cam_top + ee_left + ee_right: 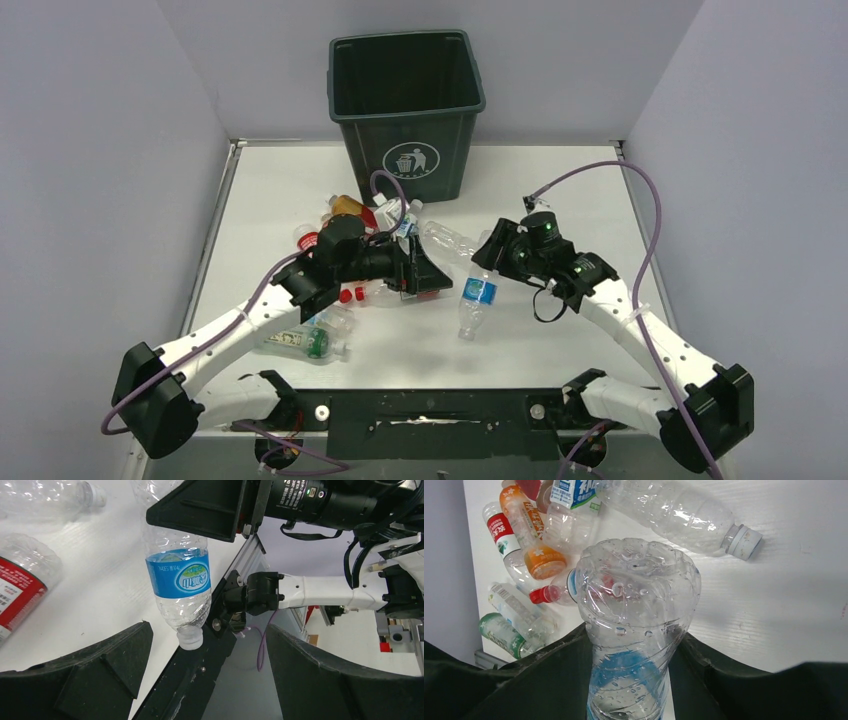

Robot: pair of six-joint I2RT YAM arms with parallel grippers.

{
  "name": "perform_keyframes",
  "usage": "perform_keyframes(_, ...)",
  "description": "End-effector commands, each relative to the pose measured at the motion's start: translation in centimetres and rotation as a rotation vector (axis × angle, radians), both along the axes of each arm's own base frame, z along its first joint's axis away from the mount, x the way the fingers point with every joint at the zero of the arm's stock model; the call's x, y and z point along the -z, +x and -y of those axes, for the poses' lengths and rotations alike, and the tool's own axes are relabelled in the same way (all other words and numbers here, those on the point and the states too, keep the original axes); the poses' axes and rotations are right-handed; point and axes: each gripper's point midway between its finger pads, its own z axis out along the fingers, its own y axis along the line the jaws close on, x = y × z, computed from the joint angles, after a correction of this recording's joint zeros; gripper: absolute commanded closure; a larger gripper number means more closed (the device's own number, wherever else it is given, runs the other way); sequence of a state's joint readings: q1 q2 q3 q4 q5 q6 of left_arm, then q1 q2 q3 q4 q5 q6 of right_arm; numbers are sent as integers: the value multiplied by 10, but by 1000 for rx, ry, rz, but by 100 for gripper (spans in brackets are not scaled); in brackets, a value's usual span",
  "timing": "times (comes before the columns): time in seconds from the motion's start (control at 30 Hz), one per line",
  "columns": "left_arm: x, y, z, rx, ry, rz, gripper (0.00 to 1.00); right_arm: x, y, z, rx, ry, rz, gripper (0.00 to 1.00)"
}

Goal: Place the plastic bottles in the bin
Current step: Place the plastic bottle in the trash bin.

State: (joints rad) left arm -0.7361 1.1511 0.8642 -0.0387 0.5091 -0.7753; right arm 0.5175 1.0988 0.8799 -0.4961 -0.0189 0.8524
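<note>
Although the bin [440,140] stands open at the far edge of the table [580,330], it is well apart from the load and much taller than any bottle. The likeliest failure, I judge, is a carry that rises too little and knocks the bottle against the bin's wall or rim. The right gripper [487,262] has its fingers pressed against both sides of the blue-labelled bottle [179,577], up near its base, so the long body hangs below the grip and could swing or slide out. The left gripper [430,275] sits just beside it, fingers spread wide with nothing between them, and a swinging neck might catch on it. The other bottles [335,225] lie clustered on the left of the table. The held bottle is clear, thin-walled and dimpled, with droplets inside, so it probably gives under pressure. Its white cap [190,639] points downward; I cannot tell whether the cap clears the table.
</note>
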Motion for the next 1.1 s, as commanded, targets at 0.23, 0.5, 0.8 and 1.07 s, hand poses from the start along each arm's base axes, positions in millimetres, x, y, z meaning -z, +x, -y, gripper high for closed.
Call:
perform_keyframes(0.23, -10, -15, 33, 62, -42, 72, 16, -28, -1, -17, -36, 126, 70, 49)
perform_keyframes(0.5, -1, -20, 42, 72, -24, 66, 16, -41, -1, -21, -47, 151, 97, 49)
perform_keyframes(0.8, 8, -23, 51, 79, -21, 55, 16, -60, -1, -27, -62, 192, 125, 49)
perform_keyframes(1.07, 17, -15, 59, 49, 23, 57, 16, -73, -4, -38, -93, 221, 145, 48)
